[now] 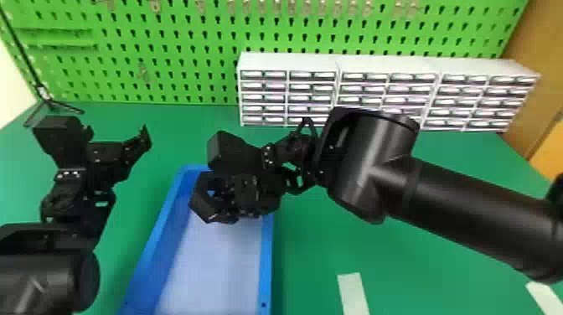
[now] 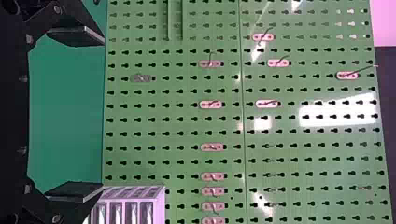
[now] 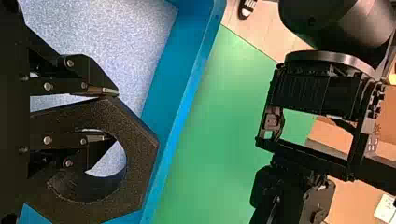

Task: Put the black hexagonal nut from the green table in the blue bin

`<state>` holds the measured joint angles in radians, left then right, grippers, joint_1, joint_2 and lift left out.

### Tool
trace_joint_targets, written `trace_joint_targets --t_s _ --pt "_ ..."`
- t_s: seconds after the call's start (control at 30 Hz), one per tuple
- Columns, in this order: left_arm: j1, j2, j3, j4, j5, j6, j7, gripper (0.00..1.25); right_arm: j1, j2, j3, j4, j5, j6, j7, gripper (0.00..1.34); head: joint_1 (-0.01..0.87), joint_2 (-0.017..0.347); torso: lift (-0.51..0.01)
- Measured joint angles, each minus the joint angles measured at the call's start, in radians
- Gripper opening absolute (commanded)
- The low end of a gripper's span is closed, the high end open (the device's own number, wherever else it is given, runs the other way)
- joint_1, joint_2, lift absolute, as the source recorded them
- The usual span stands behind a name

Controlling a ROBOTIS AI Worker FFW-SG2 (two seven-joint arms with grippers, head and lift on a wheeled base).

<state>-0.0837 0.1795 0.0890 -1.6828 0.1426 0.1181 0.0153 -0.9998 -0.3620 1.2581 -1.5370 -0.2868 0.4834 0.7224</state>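
Observation:
Over the far part of the blue bin, my right gripper holds the black hexagonal nut. In the right wrist view, the right gripper is shut on one side of the nut, one finger outside it and the other in its round hole. The nut's edge overlaps the wall of the bin there. Parked left of the bin, my left gripper stands open. In the left wrist view, the left gripper has nothing between its widely spread fingers.
White drawer cabinets line the back of the green table, before a green pegboard. A black stand is at the back left. Pale tape strips lie right of the bin. The right forearm spans the table's right side.

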Motion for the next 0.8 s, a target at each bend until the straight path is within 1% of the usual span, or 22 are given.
trace_joint_targets --t_s 0.43,0.47,0.5,0.53,0.63,0.77,0.8 --pt "0.0 0.0 0.001 0.0 0.0 0.0 0.0 1.07 0.0 0.001 0.001 0.0 -0.005 0.0 -0.001 0.35 0.683 0.028 -0.096" --pt "0.0 0.0 0.0 0.0 0.0 0.0 0.0 1.07 0.0 0.001 0.0 0.0 -0.005 0.0 -0.001 0.4 0.683 0.028 -0.096" --pt "0.0 0.0 0.0 0.0 0.0 0.0 0.0 1.07 0.0 0.001 -0.001 0.0 -0.005 0.0 -0.001 0.47 0.683 0.028 -0.096" --pt "0.0 0.0 0.0 0.0 0.0 0.0 0.0 1.07 0.001 0.001 -0.001 -0.001 -0.005 0.0 -0.001 0.61 0.683 0.028 -0.096" --pt "0.0 0.0 0.0 0.0 0.0 0.0 0.0 1.07 0.002 0.001 -0.002 -0.001 -0.005 -0.002 -0.001 0.88 0.683 0.028 -0.096" --pt "0.0 0.0 0.0 0.0 0.0 0.0 0.0 1.07 0.003 0.0 -0.004 -0.001 -0.005 -0.002 -0.001 1.07 0.683 0.028 -0.096" --pt "0.0 0.0 0.0 0.0 0.0 0.0 0.0 1.07 0.004 0.0 -0.005 -0.001 -0.004 -0.002 -0.001 1.09 0.683 0.028 -0.096"
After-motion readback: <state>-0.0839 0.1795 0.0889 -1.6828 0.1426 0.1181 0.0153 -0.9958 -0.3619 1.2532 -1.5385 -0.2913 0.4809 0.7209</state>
